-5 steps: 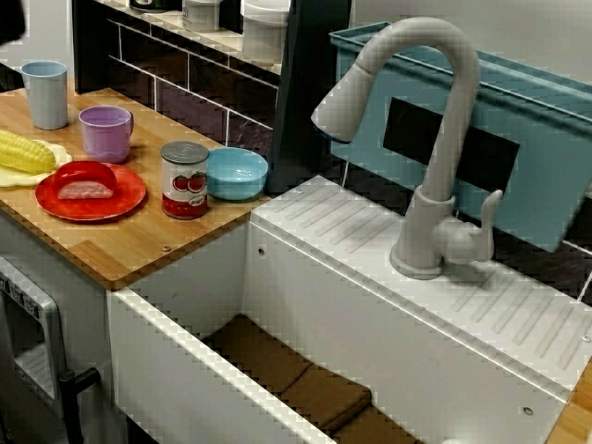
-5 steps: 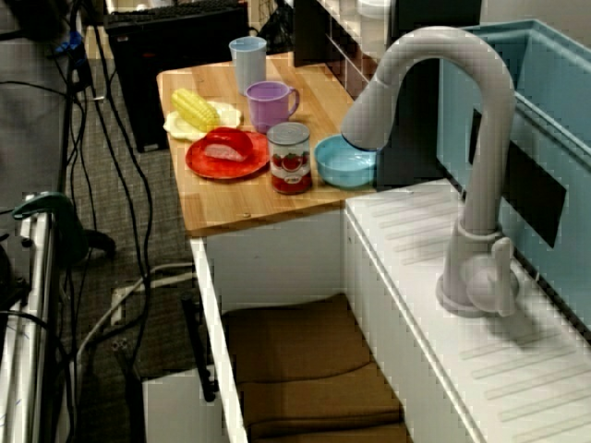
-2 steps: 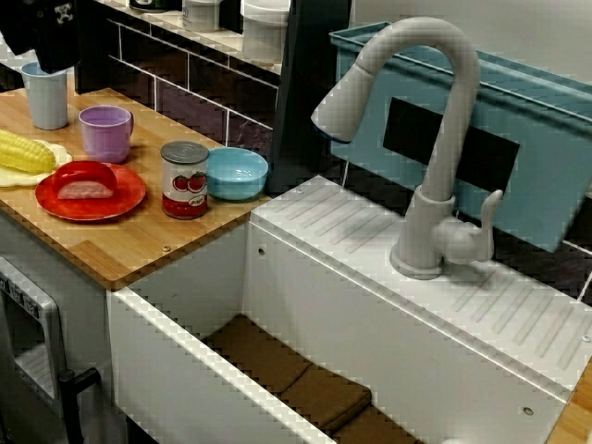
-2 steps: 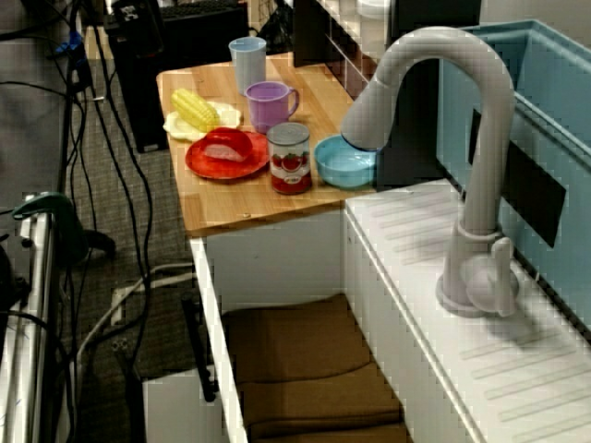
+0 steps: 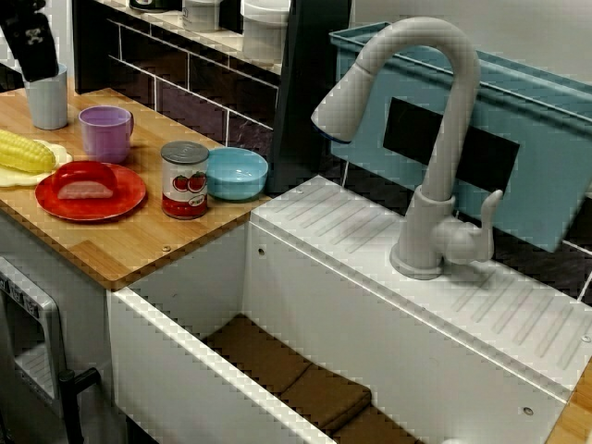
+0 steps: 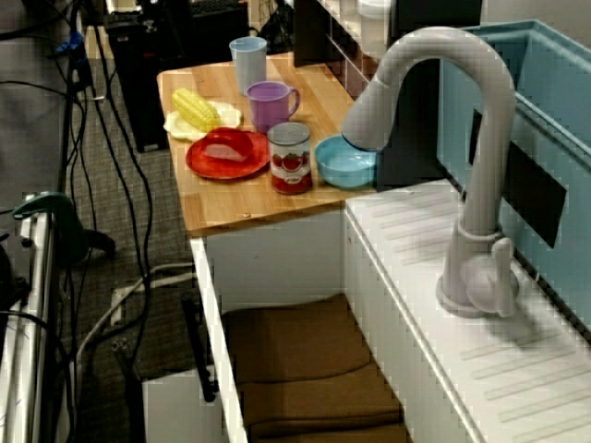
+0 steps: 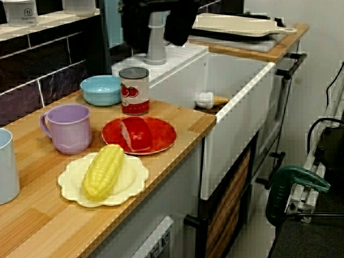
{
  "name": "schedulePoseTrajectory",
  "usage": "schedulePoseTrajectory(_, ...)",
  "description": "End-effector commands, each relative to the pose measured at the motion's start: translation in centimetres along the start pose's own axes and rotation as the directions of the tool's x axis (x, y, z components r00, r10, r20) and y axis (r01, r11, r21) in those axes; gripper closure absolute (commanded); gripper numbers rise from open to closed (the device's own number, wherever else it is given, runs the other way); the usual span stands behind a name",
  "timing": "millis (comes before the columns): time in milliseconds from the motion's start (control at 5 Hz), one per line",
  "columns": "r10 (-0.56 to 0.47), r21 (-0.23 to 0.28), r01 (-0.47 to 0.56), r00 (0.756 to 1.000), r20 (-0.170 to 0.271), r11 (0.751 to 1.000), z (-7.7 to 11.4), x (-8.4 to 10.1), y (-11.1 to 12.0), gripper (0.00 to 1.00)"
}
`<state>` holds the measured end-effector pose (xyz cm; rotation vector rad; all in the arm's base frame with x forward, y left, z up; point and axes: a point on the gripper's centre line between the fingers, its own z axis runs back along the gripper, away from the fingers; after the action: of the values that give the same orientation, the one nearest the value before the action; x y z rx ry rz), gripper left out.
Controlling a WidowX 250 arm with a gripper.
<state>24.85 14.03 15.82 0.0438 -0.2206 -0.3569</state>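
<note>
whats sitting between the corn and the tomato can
The red plate, carrying a red piece of food, lies between the corn and the tomato can, shown plainly in the view over the sink.

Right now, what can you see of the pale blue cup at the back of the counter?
The pale blue cup is a plain, handleless tumbler, plastic by its look, with straight walls. It stands upright, mouth up, on the wooden counter at its far corner, apart from the purple mug. In the view facing the tap, the black hand overlaps its rim; contact cannot be told.
</note>
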Motion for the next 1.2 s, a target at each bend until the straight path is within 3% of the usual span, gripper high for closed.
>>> schedulePoseTrajectory(0, -0.247, 0.037, 0.247, 0.969, -0.003, 0.968, -1.1, -1.0, 4.2, 0.0)
schedulePoseTrajectory(200, -0.277, 0.059, 0.278, 0.96, -0.027, 0.959, -2.0, -1.6, 5.3, 0.0)
schedulePoseTrajectory(400, -0.337, 0.077, 0.338, 0.941, -0.02, 0.938, -2.7, -1.9, 5.2, 0.0)
schedulePoseTrajectory(600, -0.454, 0.093, 0.449, 0.889, 0.057, 0.889, -3.1, -2.1, 5.0, 0.0)
schedulePoseTrajectory(800, -0.529, 0.133, 0.517, 0.846, 0.071, 0.845, -3.6, -2.2, 5.3, 0.0)
schedulePoseTrajectory(1000, -0.536, 0.163, 0.521, 0.842, 0.059, 0.838, -4.5, -2.2, 6.2, 0.0)
